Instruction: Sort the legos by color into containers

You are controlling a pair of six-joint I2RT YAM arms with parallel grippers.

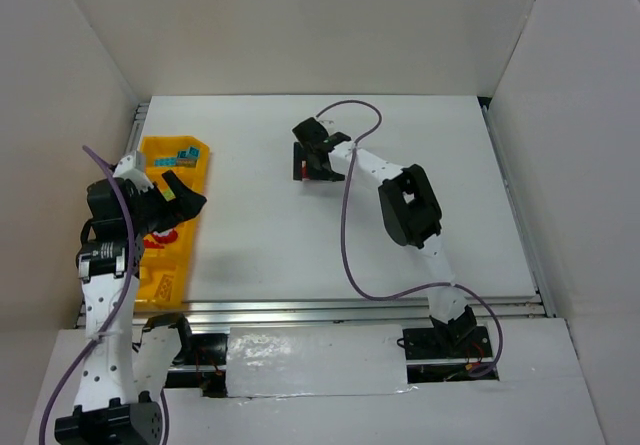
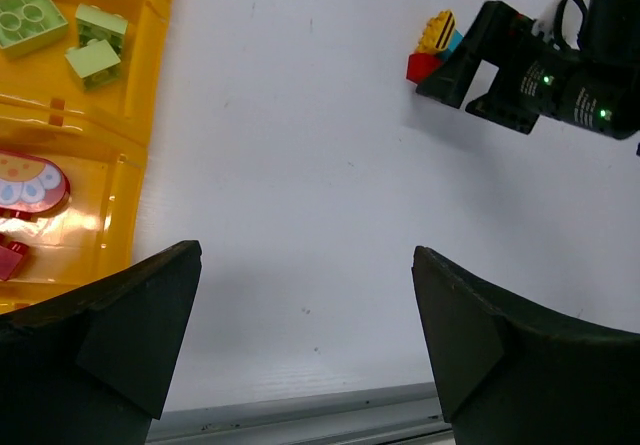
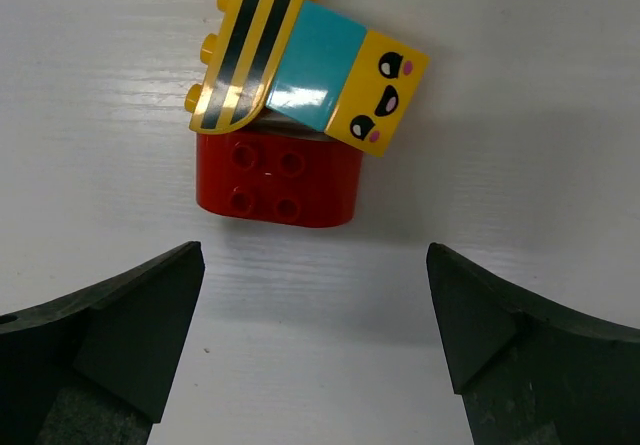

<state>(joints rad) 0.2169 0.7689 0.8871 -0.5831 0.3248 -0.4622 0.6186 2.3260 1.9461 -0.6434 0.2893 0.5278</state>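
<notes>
Seen from above, a long yellow tray [image 1: 155, 160] lies along the left edge of the white table [image 1: 400, 225], with teal bricks [image 1: 185, 152] in its far compartment and a yellow piece [image 1: 165, 285] in the near one. The left gripper [image 1: 185, 193] hangs over the tray's middle and hides what lies under it. Well apart, toward the far middle of the table, the right gripper [image 1: 305, 160] stands over a clump [image 1: 300, 172] of which only a red edge shows. A purple cable [image 1: 345, 235] loops across the table from the right arm.

From the left wrist, the left fingers are spread wide with nothing between them, over bare table just beside the tray. Three green bricks [image 2: 35, 17] lie in one compartment. Past a divider sits a round red-and-white piece [image 2: 25, 180], with a red scrap [image 2: 10, 260] nearer, cut off by the frame. At far right the clump rests on the table at the right gripper's tips.

From the right wrist, the right fingers are parted, just short of the clump and clear of it. A red brick [image 3: 280, 180] lies under a tilted row made of a striped piece [image 3: 250, 45], a teal block [image 3: 315, 60] and a face brick [image 3: 385, 100]
</notes>
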